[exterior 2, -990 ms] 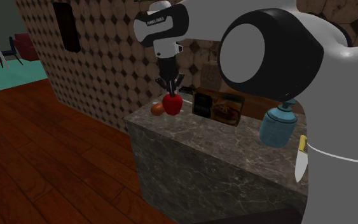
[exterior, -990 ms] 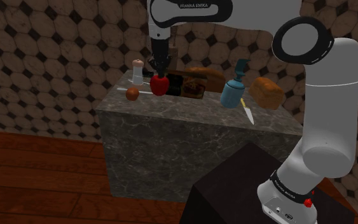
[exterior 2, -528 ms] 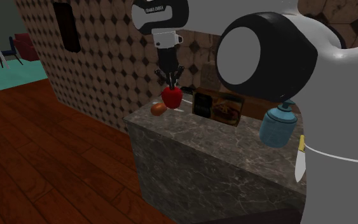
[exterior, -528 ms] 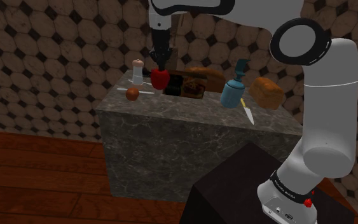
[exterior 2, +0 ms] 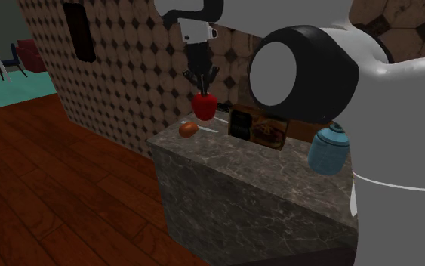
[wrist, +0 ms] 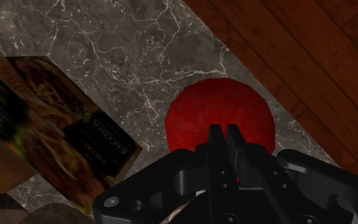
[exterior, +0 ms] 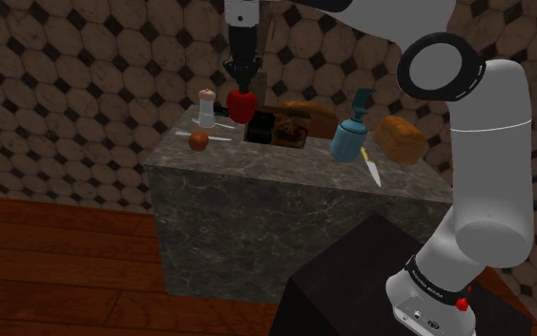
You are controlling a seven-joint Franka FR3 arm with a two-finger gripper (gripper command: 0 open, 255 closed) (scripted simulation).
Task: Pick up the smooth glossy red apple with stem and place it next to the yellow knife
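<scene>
In the shoulder view the pincer (exterior: 242,92) is clamped on the apple (exterior: 243,106), which hangs clear above the far left part of the bench (exterior: 285,164). The knife (exterior: 371,168) lies well apart, at the bench's right near edge, just in front of a blue bottle (exterior: 348,139).

In the second exterior view the pincer (exterior 2: 202,89) grips the apple (exterior 2: 204,106) from above, off the bench (exterior 2: 263,172).

In the wrist view the fingers nearly meet over the apple (wrist: 193,114), a box (wrist: 56,133) beside it.

The carry seems in hand. Next comes travel across towards the knife, passing high enough to clear box and bottle, then lowering beside the blade.
</scene>
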